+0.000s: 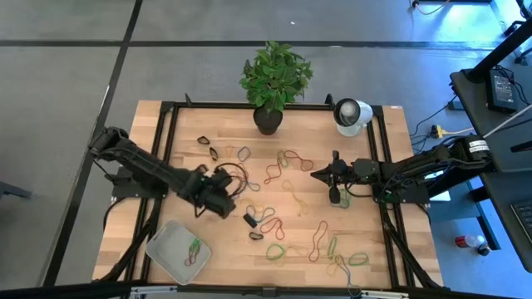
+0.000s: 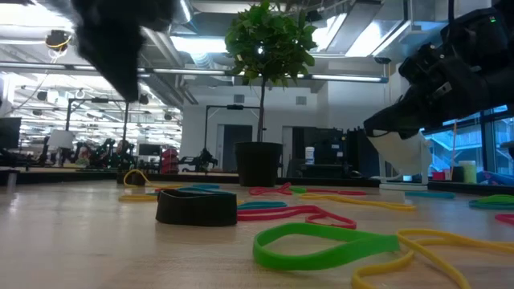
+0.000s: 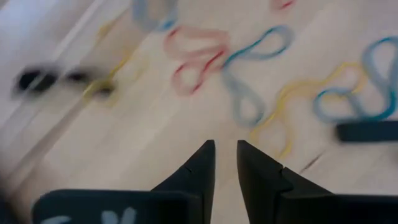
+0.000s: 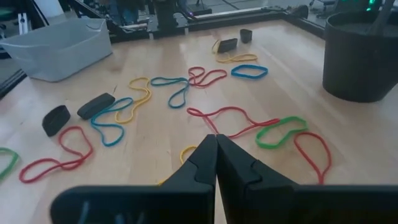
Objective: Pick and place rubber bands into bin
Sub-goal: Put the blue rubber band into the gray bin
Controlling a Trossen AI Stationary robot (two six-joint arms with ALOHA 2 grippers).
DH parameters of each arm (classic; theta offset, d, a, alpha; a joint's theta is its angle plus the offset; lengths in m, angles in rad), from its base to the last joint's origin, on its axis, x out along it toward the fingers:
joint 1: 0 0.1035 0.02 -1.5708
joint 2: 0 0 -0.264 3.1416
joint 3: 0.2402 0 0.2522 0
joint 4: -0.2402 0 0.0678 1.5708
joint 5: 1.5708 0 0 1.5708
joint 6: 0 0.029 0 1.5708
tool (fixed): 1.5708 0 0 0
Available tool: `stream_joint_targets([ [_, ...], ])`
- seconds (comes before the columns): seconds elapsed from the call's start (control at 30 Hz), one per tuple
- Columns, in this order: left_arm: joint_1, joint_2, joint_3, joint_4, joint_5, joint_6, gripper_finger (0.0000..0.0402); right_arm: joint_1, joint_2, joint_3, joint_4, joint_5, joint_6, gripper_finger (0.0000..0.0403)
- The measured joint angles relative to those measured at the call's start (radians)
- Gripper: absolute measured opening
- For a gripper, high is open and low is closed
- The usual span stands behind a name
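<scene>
Many rubber bands (image 1: 287,158) in red, green, yellow and blue lie flat and scattered across the table's middle and near right; they also show in the right wrist view (image 4: 233,121) and the low view (image 2: 321,245). The whitish bin (image 1: 166,249) sits at the near left corner, with a few bands (image 1: 195,247) inside. My left gripper (image 1: 229,199) hovers just beyond the bin, and its fingers (image 3: 225,149) are narrowly open over scattered bands with nothing between them. My right gripper (image 1: 316,174) is at mid-table, pointing left; it is shut (image 4: 216,138) and empty above a red band.
A potted plant (image 1: 268,120) and a white round device (image 1: 351,114) stand at the far edge. Small black blocks (image 1: 249,221) lie between the bin and the bands. The black table frame (image 1: 166,141) runs along the sides. Bare wood shows far left.
</scene>
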Motion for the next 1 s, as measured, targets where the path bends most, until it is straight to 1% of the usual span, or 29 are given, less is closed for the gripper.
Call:
stream_joint_targets([
  [0.1, 0.058, 0.000, -0.077, 0.240, 0.018, 0.220, 0.0039, 0.000, 0.000, 0.000, 0.000, -0.005, 0.033, 0.0012],
  [0.2, 0.115, 0.000, -0.132, 0.384, 0.036, 0.399, 0.0023, 0.000, 0.000, 0.000, 0.000, -0.008, 0.046, 0.0012],
  [0.37, 0.233, -0.001, -0.186, 0.459, 0.053, 0.597, 0.0002, 0.000, 0.000, 0.000, 0.000, -0.008, 0.045, 0.0012],
  [0.43, 0.290, -0.001, -0.210, 0.494, 0.091, 0.678, 0.0002, 0.000, 0.000, 0.000, 0.000, -0.008, 0.046, 0.0012],
  [0.5, 0.346, -0.001, -0.238, 0.540, 0.153, 0.752, 0.0003, 0.000, 0.000, 0.000, 0.000, -0.008, 0.046, 0.0012],
  [0.6, 0.415, -0.002, -0.297, 0.634, 0.249, 0.830, 0.0001, 0.000, 0.000, 0.000, 0.001, -0.007, 0.045, 0.0012],
  [0.63, 0.432, -0.002, -0.317, 0.658, 0.266, 0.841, 0.0001, 0.000, 0.000, 0.000, 0.002, -0.005, 0.044, 0.0012],
  [0.8, 0.467, -0.025, -0.423, 0.759, 0.270, 0.842, 0.0002, 0.000, 0.000, 0.005, 0.023, 0.001, 0.048, 0.0012],
  [0.87, 0.469, -0.057, -0.460, 0.804, 0.272, 0.842, 0.0001, 0.000, 0.000, 0.040, -0.044, 0.002, 0.075, 0.0008],
  [0.9, 0.469, -0.077, -0.475, 0.824, 0.272, 0.842, 0.0001, 0.000, 0.000, 0.070, -0.119, 0.003, 0.093, 0.0005],
  [0.97, 0.469, -0.128, -0.504, 0.837, 0.272, 0.848, 0.0002, 0.002, 0.002, 0.152, -0.341, 0.023, 0.117, 0.0004],
  [1.0, 0.470, -0.156, -0.517, 0.834, 0.271, 0.851, 0.0002, 0.002, 0.006, 0.201, -0.475, 0.057, 0.134, 0.0005],
])
